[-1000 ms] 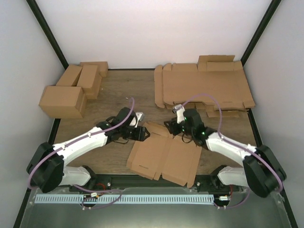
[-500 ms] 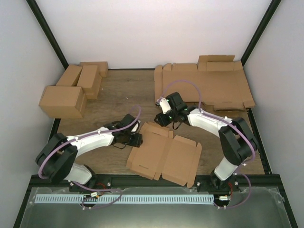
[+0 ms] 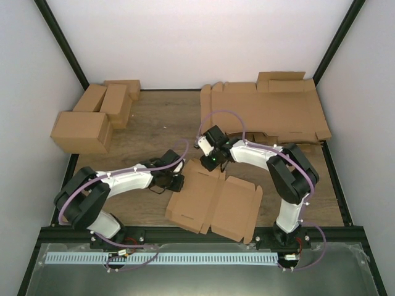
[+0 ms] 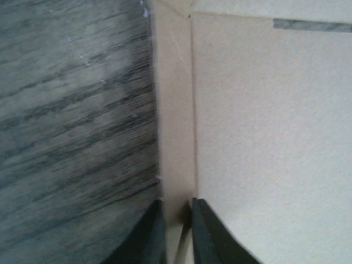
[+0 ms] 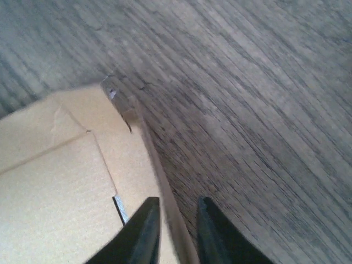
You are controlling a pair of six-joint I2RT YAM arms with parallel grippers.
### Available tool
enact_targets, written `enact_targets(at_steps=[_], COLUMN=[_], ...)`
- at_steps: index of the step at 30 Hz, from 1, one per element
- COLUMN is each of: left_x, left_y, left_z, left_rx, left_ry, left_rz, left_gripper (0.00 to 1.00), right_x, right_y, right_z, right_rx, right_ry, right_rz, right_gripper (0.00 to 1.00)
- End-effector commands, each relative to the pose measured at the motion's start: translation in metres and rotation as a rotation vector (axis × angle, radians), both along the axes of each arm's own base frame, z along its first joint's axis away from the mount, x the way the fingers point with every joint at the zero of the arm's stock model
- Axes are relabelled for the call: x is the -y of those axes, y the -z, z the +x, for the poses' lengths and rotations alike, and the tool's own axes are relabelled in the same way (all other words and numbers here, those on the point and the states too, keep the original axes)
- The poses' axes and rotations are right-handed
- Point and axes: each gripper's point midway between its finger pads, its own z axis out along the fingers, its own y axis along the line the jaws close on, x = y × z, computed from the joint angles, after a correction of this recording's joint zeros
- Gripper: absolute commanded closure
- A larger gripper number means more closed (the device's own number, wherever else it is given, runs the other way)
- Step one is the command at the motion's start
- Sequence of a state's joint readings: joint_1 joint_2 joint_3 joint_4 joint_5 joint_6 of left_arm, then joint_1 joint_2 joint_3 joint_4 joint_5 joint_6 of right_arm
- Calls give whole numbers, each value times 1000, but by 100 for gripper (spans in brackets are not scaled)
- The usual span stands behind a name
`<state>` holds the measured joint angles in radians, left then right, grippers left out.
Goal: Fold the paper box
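The paper box [image 3: 216, 203] is a flat brown die-cut sheet lying near the front of the wooden table. My left gripper [image 3: 179, 182] sits low at the sheet's left edge. In the left wrist view a narrow side flap of the paper box [image 4: 175, 110] runs between the dark fingers, and my left gripper [image 4: 177, 220] is closing on it. My right gripper [image 3: 213, 164] is at the sheet's far left corner. In the right wrist view the paper box [image 5: 55, 181] has its raised edge strip between the fingers of my right gripper [image 5: 177, 220], with a sliver of wood showing beside the right finger.
Several finished brown boxes [image 3: 92, 117] stand at the back left. A pile of flat brown sheets [image 3: 265, 114] lies at the back right. White walls with dark posts close in the table on three sides.
My right arm has shifted slightly left to the sheet's far left corner. My left gripper has dropped onto the left edge. Both sets of jaws have narrowed.
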<state>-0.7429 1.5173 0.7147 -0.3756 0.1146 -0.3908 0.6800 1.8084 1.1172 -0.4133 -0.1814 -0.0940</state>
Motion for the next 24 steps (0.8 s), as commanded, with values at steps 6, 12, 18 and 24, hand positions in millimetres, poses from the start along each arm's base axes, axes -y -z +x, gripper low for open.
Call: enact_targets(at_steps=[6,12,18,24], left_x=[3,-3,-10,-14], left_y=[-34,-103,-139,-155], left_z=[18,60,98,114], left_rx=[92,276,462,585], left_ry=[23,39,105,168], left_rz=[122,268,442,520], left_gripper=[96,96,96,96], right_x=[-12,-10,-9,-5], right_y=[-47,-81,-90,-94], right_z=[17,23,35,45], right_rx=[170,285,364,393], right_ry=[11,125,209,228], right_rz=[91,248,340,375], right_gripper=[99,99,97,97])
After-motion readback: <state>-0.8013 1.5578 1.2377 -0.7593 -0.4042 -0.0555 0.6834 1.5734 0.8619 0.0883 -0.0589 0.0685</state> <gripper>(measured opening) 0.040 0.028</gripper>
